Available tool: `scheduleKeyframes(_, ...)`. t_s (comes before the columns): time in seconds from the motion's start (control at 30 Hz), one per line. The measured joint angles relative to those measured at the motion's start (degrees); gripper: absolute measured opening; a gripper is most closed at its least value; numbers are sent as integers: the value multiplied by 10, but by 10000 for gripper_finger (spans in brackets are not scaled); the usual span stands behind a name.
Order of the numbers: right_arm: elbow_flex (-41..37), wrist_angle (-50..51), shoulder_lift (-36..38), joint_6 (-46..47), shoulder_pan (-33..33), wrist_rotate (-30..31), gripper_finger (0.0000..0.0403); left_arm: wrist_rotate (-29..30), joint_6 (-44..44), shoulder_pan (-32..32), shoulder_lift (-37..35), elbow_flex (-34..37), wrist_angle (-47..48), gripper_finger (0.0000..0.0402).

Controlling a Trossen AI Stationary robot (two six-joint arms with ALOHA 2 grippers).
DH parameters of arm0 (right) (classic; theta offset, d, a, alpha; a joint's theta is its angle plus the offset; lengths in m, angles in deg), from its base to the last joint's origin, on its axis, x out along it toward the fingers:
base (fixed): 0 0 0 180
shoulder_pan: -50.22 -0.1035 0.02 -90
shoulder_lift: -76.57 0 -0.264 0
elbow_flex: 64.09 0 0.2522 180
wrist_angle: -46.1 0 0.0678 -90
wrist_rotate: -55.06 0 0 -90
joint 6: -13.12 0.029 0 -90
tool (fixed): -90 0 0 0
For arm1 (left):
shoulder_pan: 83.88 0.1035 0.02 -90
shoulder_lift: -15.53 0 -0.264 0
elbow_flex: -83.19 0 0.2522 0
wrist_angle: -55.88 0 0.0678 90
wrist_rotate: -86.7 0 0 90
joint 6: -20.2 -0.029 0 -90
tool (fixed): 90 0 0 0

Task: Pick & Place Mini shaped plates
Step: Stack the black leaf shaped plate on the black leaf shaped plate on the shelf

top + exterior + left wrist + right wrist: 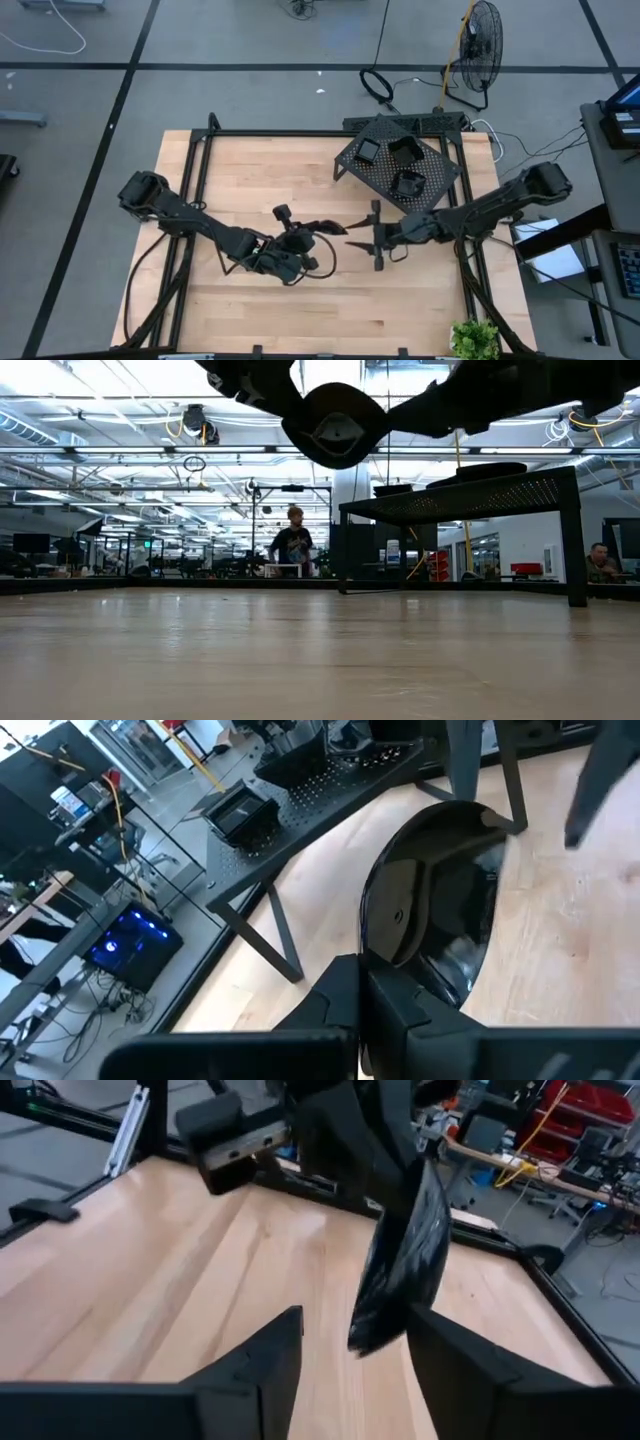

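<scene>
Mid-handover by the look of it. Left gripper [312, 232] is clamped on a leaf-shaped mini plate [327, 227], held in the air over the bench's middle. Right gripper [372, 237] faces it w/ jaws apart, plate edge between its fingers [265, 1365] but not yet pinched. Three plates [404, 151] already sit on the perforated rack [440, 180] at the far right corner (so some placing looks done). No other plates visible; can't tell how many remain. Low view shows only the plate's underside.
</scene>
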Motion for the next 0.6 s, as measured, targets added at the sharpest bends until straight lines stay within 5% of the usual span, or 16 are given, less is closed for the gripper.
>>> scheduleKeyframes(0.3, 20, -59, -41, -17, 1, 60, 186, -2, 34, 1, 0, 0, 22, 4)
scheduleKeyframes(0.6, 20, -61, -41, -31, 2, 61, 140, -8, 50, 1, 0, 0, 19, 6)
